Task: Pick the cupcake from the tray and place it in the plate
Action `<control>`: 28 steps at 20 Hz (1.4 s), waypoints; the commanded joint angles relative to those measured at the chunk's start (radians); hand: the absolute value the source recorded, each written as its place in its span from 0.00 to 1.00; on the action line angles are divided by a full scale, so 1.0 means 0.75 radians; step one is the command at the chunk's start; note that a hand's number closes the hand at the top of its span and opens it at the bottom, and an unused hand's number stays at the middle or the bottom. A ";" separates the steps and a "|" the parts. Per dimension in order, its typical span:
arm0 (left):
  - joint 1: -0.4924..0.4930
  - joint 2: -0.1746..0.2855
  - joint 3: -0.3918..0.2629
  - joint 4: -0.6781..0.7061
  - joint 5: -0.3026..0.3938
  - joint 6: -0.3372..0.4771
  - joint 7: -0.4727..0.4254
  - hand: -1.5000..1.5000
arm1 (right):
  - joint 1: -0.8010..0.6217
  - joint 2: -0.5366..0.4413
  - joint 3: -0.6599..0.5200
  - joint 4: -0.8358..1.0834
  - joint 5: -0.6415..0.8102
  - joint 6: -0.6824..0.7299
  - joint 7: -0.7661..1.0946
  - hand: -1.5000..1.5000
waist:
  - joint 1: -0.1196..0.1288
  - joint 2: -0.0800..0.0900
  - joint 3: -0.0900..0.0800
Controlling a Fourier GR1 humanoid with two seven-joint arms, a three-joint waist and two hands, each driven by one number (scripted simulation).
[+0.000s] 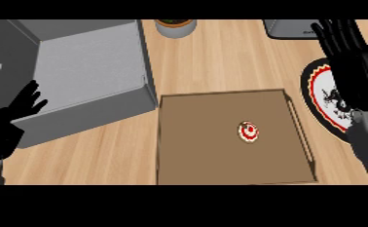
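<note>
The cupcake stands upright in the tray, slightly right of the tray's centre, with red and white icing facing up. Nothing touches it. The tray sits on the desk.

The right hand is at the view's right edge, above the plate and covering its right part. Its fingers are straight, spread and empty. The cupcake lies between 7 and 8 o'clock from this hand, well apart from the fingers.

The left hand rests at the left edge, fingers open, pointing up and holding nothing. The cupcake lies at 3 o'clock from it, well apart.

The plate lies just beside the tray's right wall, between 1 and 2 o'clock from the cupcake.

A grey box stands at 10 o'clock from the tray, and a pot stands at 11 o'clock.
</note>
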 commanded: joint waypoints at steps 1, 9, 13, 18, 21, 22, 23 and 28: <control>0.055 -0.057 -0.017 -0.116 -0.079 0.093 -0.016 0.50 | 0.029 0.019 -0.048 -0.023 -0.024 0.019 0.018 1.00 | -0.001 0.034 -0.030; 0.037 -0.068 -0.029 -0.211 -0.170 0.194 0.030 0.50 | 0.104 -0.359 0.199 -0.009 0.605 -0.080 0.076 1.00 | -0.082 0.035 -0.078; 0.086 -0.182 -0.069 -0.225 -0.189 0.244 0.024 0.50 | 0.326 0.041 0.205 -0.015 0.578 -0.455 -0.023 1.00 | -0.125 0.043 -0.028; 0.110 -0.224 -0.076 -0.275 -0.188 0.226 0.031 0.50 | 0.437 0.292 0.273 -0.088 0.382 -0.377 -0.317 0.00 | -0.096 0.045 -0.024; 0.126 -0.265 -0.102 -0.275 -0.234 0.247 0.009 0.50 | 0.468 0.147 0.361 -0.028 0.506 -0.274 -0.335 0.00 | -0.090 0.051 -0.032; 0.109 -0.244 -0.079 -0.266 -0.226 0.225 0.009 0.50 | 0.462 0.119 0.381 -0.004 0.556 -0.278 -0.329 0.00 | -0.085 0.053 -0.034; 0.144 -0.260 -0.089 -0.270 -0.229 0.214 -0.007 0.50 | 0.466 0.073 0.383 0.022 0.597 -0.276 -0.314 0.00 | -0.082 0.054 -0.037; 0.145 -0.245 -0.057 -0.312 -0.242 0.202 0.024 0.50 | 0.443 -0.107 0.414 0.037 0.819 -0.303 -0.163 0.00 | -0.088 0.044 -0.042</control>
